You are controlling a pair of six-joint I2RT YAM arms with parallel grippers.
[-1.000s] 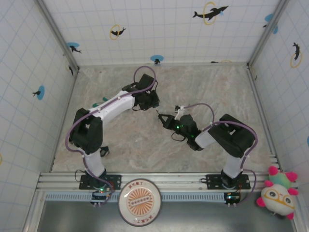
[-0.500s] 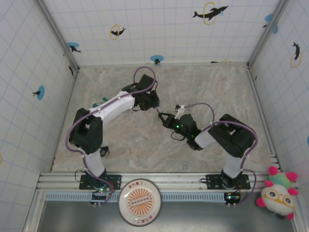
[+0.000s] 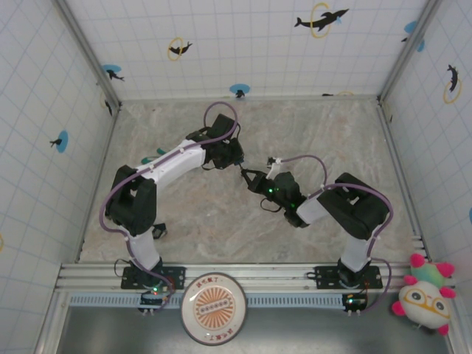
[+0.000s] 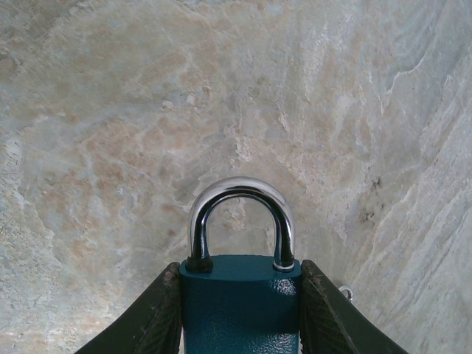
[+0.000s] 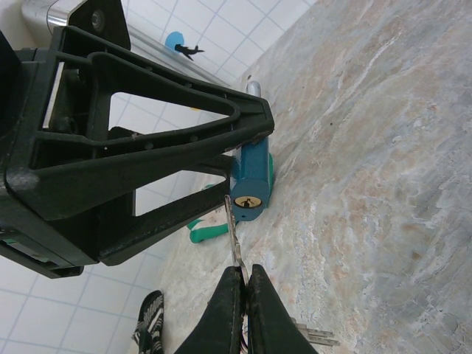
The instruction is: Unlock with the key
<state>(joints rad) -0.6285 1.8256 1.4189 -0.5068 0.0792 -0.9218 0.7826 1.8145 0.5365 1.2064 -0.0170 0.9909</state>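
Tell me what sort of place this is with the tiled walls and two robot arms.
Probably a robot lab test cell, not a home: a left arm and right arm bolted to an aluminium rail, and a marble-look tabletop boxed in by white grid walls with dolphin stickers.

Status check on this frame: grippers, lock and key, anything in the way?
Left gripper clamped on padlock, shackle shut. Right gripper shut on key, tip beside keyhole, not visibly inserted. Nothing between them.

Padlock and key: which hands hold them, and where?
The left hand grips the blue padlock by its body's sides. The right hand pinches the key by its head end.
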